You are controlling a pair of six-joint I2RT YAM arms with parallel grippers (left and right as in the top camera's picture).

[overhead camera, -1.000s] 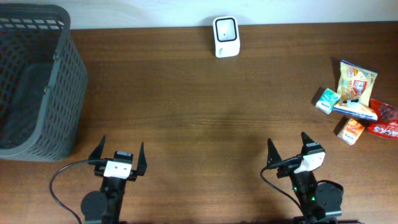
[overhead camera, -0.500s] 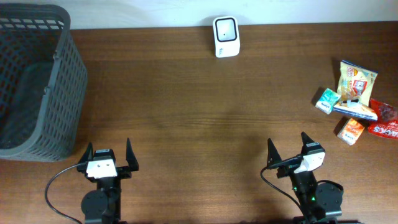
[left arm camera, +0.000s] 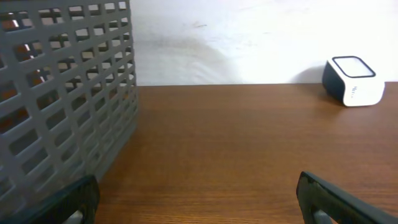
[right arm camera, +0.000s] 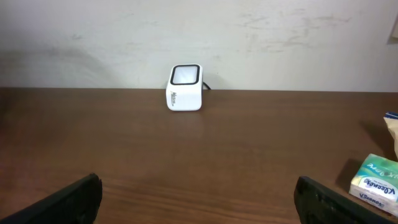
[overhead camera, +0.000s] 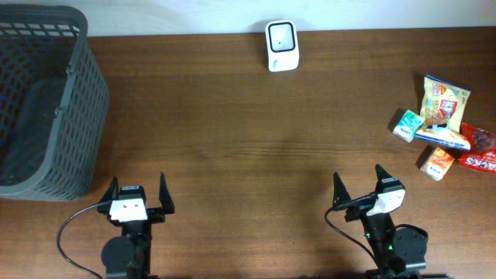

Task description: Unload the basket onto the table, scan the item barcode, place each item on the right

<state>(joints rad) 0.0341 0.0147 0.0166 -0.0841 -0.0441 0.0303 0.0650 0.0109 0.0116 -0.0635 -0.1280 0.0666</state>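
— What's nearest you?
— I've got both arms at the near edge of the brown wooden table (overhead camera: 248, 139). My left gripper (overhead camera: 137, 186) has its black fingers spread wide and holds nothing. My right gripper (overhead camera: 356, 177) is just as wide and holds nothing.
— Where are the goods?
— Farther out on my right, close to the table's edge, I see a huddle: a small orange carton (overhead camera: 439, 162), a red foil packet (overhead camera: 480, 149), a teal-and-white tissue pack (overhead camera: 407, 124) and a yellow snack bag (overhead camera: 443, 99) lying partly over a flat blue pack (overhead camera: 446, 139). All sit well apart from both grippers.
— And on your left?
— The dark grey plastic lattice basket (overhead camera: 81, 93).
— The reader?
— The white box-shaped barcode scanner (overhead camera: 280, 45) stands farthest, mid-table, at the far edge.
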